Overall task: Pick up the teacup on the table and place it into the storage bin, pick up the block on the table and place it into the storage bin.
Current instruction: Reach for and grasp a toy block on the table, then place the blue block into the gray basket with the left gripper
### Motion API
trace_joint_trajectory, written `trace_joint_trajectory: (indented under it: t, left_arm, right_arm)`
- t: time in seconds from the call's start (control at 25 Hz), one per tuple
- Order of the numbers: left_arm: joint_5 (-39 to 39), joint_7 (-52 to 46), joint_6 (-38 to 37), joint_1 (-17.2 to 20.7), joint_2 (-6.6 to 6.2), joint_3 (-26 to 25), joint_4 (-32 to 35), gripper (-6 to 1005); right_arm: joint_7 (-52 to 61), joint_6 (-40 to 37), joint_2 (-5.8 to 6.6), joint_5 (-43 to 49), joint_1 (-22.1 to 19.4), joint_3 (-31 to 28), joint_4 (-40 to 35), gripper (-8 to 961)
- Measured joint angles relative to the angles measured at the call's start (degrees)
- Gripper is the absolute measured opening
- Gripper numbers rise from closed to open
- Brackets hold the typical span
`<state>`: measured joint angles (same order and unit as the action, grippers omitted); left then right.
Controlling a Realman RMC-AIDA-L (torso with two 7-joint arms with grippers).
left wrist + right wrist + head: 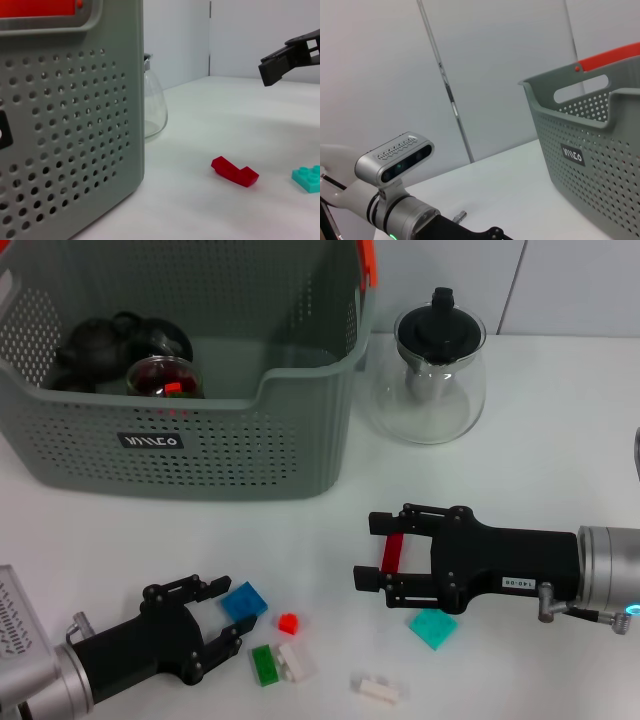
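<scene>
On the white bench (560,410), the grey perforated plastic storage bin (200,455) holds dark teacups (100,340) and a round glass item with red inside (165,378). Beside it stands a clear glass teapot (432,375) with a black lid. The right pincer (372,550) hovers with its jaws wide over a long red block (393,552). The left pincer (222,618) rests low, jaws wide, around a flat blue block (245,602); small red (288,623), green (264,665), white (298,661) and teal (432,628) studded blocks lie scattered nearby.
</scene>
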<state>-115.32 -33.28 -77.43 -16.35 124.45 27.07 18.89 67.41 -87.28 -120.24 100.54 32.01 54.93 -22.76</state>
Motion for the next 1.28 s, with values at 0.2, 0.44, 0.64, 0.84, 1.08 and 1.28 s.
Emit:
trace_joint_trajectory:
  t: [0.2, 0.44, 0.64, 0.84, 1.08, 1.28]
  left_arm:
    - [0.0, 0.0, 0.0, 0.0, 0.0, 0.0, -0.2, 537]
    - [-0.1, 0.1, 0.3, -0.1, 0.0, 0.0, -0.5, 504]
    - [-0.3, 0.1, 0.9, -0.2, 0.0, 0.0, -0.7, 477]
    - [-0.1, 0.0, 1.1, -0.3, 0.0, -0.1, -1.0, 450]
    - [0.1, -1.9, 0.3, -0.3, -0.03, -0.5, -0.8, 418]
    - [0.1, -12.1, -6.9, 0.4, -0.91, -0.7, 4.4, 409]
  right_arm:
    - [0.0, 0.0, 0.0, 0.0, 0.0, 0.0, 0.0, 792]
    - [0.0, 0.0, 0.0, 0.0, -0.1, 0.0, 0.0, 792]
    - [0.0, 0.0, 0.0, 0.0, -0.2, 0.0, 0.0, 792]
    - [0.0, 0.0, 0.0, 0.0, -0.2, 0.0, 0.0, 792]
    - [0.0, 0.0, 0.0, 0.0, -0.2, 0.0, 0.0, 792]
    - [0.0, -0.1, 0.02, 0.0, -0.3, 0.0, 0.0, 792]
